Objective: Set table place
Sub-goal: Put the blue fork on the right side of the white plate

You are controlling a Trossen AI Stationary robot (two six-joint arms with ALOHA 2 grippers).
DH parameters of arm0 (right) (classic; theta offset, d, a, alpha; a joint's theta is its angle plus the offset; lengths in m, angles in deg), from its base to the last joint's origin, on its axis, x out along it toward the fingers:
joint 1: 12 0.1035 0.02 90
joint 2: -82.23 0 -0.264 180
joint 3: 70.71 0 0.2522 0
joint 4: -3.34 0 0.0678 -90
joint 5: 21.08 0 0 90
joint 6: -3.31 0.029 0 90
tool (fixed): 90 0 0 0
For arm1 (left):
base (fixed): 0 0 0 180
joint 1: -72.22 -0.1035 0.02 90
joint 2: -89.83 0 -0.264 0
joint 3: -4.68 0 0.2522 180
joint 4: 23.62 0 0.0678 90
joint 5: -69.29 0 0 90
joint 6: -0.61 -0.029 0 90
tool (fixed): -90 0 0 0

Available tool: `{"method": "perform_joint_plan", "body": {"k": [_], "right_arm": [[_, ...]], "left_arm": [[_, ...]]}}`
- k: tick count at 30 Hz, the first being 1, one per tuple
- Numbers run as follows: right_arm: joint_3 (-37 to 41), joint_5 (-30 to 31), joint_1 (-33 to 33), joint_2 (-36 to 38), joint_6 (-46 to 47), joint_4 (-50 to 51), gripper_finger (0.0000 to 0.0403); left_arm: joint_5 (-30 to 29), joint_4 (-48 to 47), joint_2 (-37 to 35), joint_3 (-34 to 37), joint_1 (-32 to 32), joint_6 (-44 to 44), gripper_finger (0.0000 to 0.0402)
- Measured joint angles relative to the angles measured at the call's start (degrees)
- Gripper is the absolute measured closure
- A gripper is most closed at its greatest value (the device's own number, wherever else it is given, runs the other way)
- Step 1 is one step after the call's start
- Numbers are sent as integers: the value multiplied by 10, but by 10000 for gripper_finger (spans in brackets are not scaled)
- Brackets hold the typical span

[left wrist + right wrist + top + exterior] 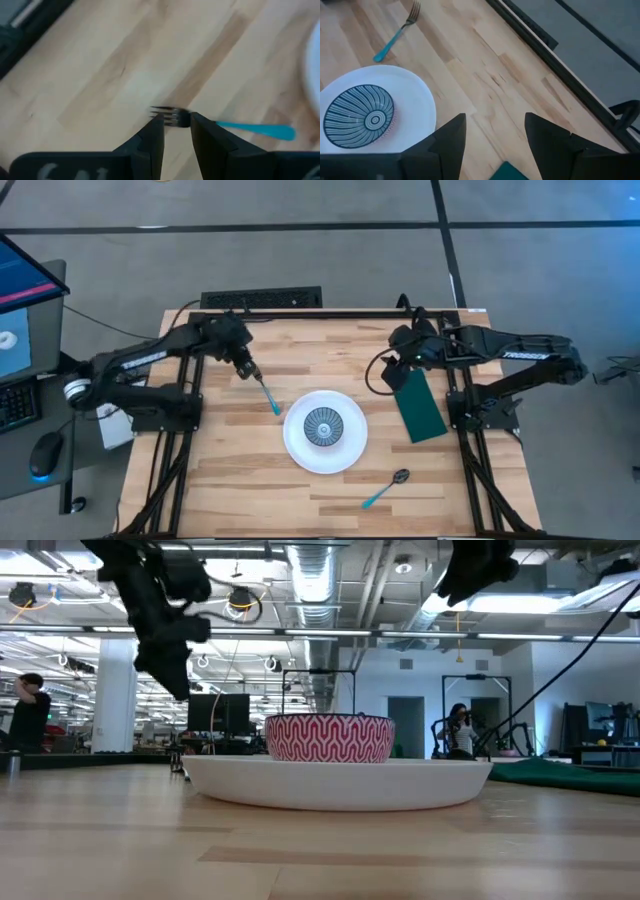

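Note:
A white round plate lies on the wooden table with a small bowl in it, blue-patterned inside and red-patterned outside. A turquoise-handled fork lies flat left of the plate, tines toward the far left. My left gripper hovers open above the tines and is raised clear in the low view. A turquoise-handled spoon lies near the front edge. A dark green cloth lies flat right of the plate. My right gripper is open above its far end.
A black perforated panel lies beyond the table's far edge. Black frame legs stand at both table sides. Bare wood shows in front of the plate on the left. A monitor, keyboard and mouse sit off the table's left.

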Motion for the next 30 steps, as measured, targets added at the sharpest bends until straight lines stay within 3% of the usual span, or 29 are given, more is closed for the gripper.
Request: {"method": "perform_joint_plan", "body": {"k": [7,15,24,30], "right_arm": [[0,-2,10,-5,0,0,177],[0,-2,18,-17,0,-6,178],[0,-2,18,-16,0,-7,178],[0,-2,18,-16,0,-7,178]], "left_arm": [[17,15,112,-9,-80,-66,315],[153,44,198,-9,-144,-100,315],[142,44,238,-10,-154,-111,315],[175,42,258,-10,-149,-115,315]]}}
